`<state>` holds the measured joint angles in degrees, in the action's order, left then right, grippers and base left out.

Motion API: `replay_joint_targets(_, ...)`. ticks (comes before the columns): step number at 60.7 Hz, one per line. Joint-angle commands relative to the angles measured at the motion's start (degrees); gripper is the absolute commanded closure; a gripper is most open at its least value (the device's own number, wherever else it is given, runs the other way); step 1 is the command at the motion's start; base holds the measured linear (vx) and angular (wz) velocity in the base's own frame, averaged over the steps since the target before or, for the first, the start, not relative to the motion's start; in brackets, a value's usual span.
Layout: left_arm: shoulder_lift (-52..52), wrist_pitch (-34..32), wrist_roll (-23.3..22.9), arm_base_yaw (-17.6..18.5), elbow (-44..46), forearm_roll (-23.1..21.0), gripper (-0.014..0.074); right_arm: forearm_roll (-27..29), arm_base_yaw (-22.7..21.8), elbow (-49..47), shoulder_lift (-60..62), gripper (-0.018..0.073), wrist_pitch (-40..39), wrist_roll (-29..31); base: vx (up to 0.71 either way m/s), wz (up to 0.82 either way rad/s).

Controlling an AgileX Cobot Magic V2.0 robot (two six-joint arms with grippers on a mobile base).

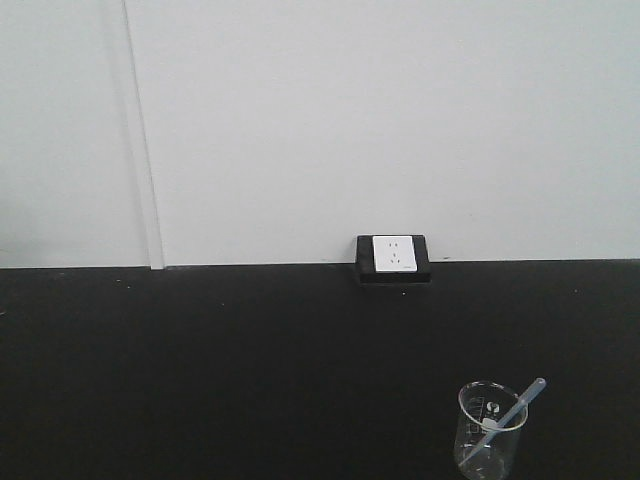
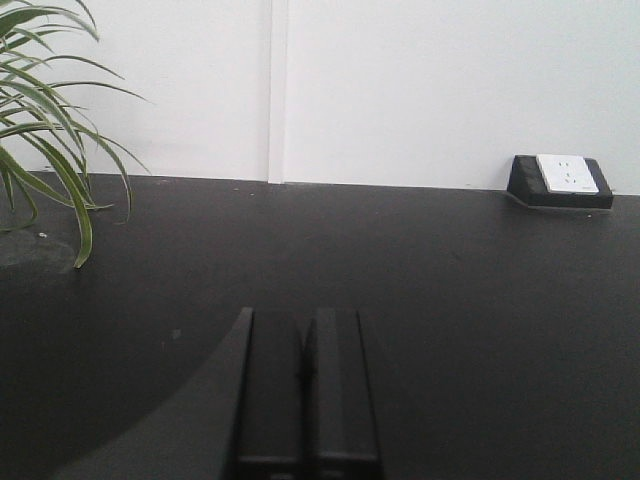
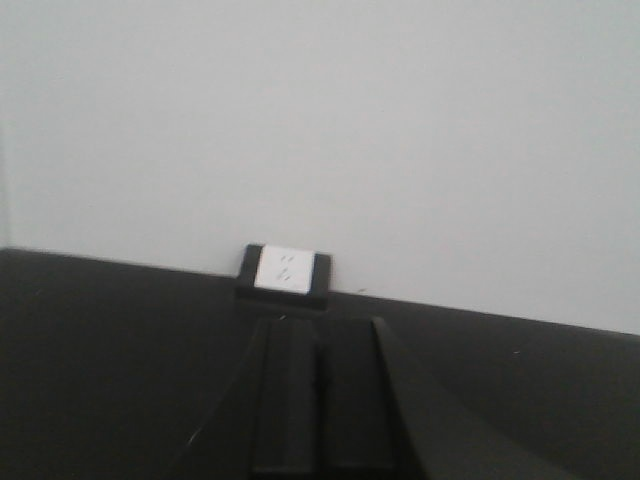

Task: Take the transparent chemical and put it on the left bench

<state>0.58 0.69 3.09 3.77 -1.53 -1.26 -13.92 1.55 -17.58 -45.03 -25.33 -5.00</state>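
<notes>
The plastic dropper (image 1: 517, 404), slim, translucent and whitish, stands in a small clear glass beaker (image 1: 472, 438) at about five o'clock in the front view. Its upper end leans over the rim toward two o'clock. It looks very light, soft-walled and slightly slippery, so a gentle pinch on the exposed stem above the rim seems best. The beaker looks fragile and may tip if dragged. White printed marks on the glass are too small to read.

The beaker rests on a matte black surface (image 1: 250, 370). A white wall socket (image 1: 393, 253) sits at eleven o'clock from it, without readable lettering. A potted plant (image 2: 40, 120) shows at nine o'clock in the left wrist view.

Left end effector (image 2: 303, 330) and right end effector (image 3: 318, 335) both have their fingers together, holding nothing. The left bench is not in view.
</notes>
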Motion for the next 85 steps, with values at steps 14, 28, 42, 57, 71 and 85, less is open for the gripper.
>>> replay_joint_targets(14, 1.1, -4.5, -0.4, 0.1, -0.9, 0.0, 0.06, 8.3, 1.1, -1.9, -19.2, 0.0528, -19.1, 0.2, 0.0, 0.0)
replay_joint_targets(28, 1.1, -4.5, -0.4, 0.1, -0.9, 0.0, 0.06, 8.6, 1.1, -1.9, -26.3, 0.0428, -19.6, -4.1, 0.0, 0.0)
replay_joint_targets(42, 1.1, -4.5, -0.4, 0.1, -0.9, 0.0, 0.06, 11.2, 1.1, -1.9, -33.2, 0.0224, -26.7, -6.0, 0.0, 0.0)
replay_joint_targets(57, 1.1, -4.5, -0.4, 0.1, -0.9, 0.0, 0.06, 10.4, 1.1, -5.5, -42.9, 0.0061, -35.2, -7.6, 0.0, 0.0)
replay_joint_targets(71, 1.1, -4.5, -0.4, 0.1, -0.9, 0.0, 0.06, 11.1, 1.1, -13.5, -51.7, 0.0064, -34.8, -7.8, 0.0, 0.0)
replay_joint_targets(85, 1.1, -4.5, -0.4, 0.1, -0.9, 0.0, 0.06, 11.9, 1.1, -19.8, -59.5, 0.0064, -34.3, -10.1, 0.0, 0.0)
